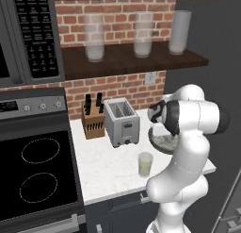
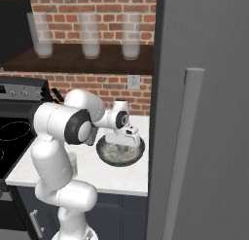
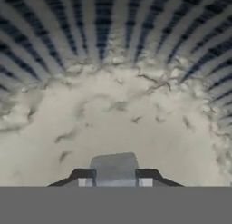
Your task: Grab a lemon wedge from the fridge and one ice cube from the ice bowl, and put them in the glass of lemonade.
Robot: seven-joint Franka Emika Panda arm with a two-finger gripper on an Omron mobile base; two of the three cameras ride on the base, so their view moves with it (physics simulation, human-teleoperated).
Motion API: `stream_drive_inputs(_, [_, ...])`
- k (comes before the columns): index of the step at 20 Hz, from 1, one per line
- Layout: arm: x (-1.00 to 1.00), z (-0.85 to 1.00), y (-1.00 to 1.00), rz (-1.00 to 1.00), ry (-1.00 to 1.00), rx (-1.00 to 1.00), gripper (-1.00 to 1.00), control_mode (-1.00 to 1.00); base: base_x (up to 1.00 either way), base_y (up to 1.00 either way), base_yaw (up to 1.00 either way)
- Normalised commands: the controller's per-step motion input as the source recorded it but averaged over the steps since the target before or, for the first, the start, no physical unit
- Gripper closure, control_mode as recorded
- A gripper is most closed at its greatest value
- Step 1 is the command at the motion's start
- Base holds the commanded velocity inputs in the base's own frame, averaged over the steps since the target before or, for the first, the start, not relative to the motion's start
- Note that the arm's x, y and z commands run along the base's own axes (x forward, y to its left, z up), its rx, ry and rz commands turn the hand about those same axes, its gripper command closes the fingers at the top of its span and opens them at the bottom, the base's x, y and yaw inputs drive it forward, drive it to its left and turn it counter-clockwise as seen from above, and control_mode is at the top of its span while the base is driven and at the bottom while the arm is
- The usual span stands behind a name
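Fingers [image 3: 113, 178] are drawn close together down inside the ice bowl [image 3: 54, 46], and a pale grey block, judged to be an ice cube [image 3: 113, 166], is seen pinched between the two dark tips. Around the cube the whitish, speckled floor of the bowl spreads out, and the ribbed dark wall rises beyond it. From the right base view the fingers [image 2: 122, 143] are seen lowered into the ice bowl [image 2: 138, 156], which sits on the white counter [image 2: 131, 180] right beside the closed fridge [image 2: 204, 88].

For this step to go well, the grip should be confirmed as centred on the cube before anything is raised; a slick block can squirt out if it is caught by a corner. The lift is best made straight up until the rim is cleared, so that the cube is not knocked loose against the ribbed wall.

From the left base view, the glass of lemonade [image 1: 145, 164] is seen standing near the front of the counter, just beside the bowl, with a toaster [image 1: 121, 121] and a knife block [image 1: 92, 118] further back. The carry is short, then, and should be kept low and level, the cube being let go just above the glass's mouth.
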Motion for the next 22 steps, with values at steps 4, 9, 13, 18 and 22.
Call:
stream_drive_inputs(4, [-0.54,0.37,0.01,0.00,-0.16,0.00,1.00,-1.00,0.00,0.00,0.00])
stream_drive_inputs(9, [-0.70,0.70,0.13,0.01,-0.22,0.00,1.00,-1.00,0.00,0.00,0.00])
stream_drive_inputs(13, [-0.87,0.77,0.22,0.08,-0.08,-0.04,1.00,-1.00,0.00,0.00,0.00])
stream_drive_inputs(18, [-0.94,0.82,0.41,0.09,-0.06,-0.10,1.00,-1.00,0.00,0.00,0.00])
stream_drive_inputs(22, [-0.79,0.81,0.59,0.11,-0.04,-0.13,1.00,-1.00,0.00,0.00,0.00])
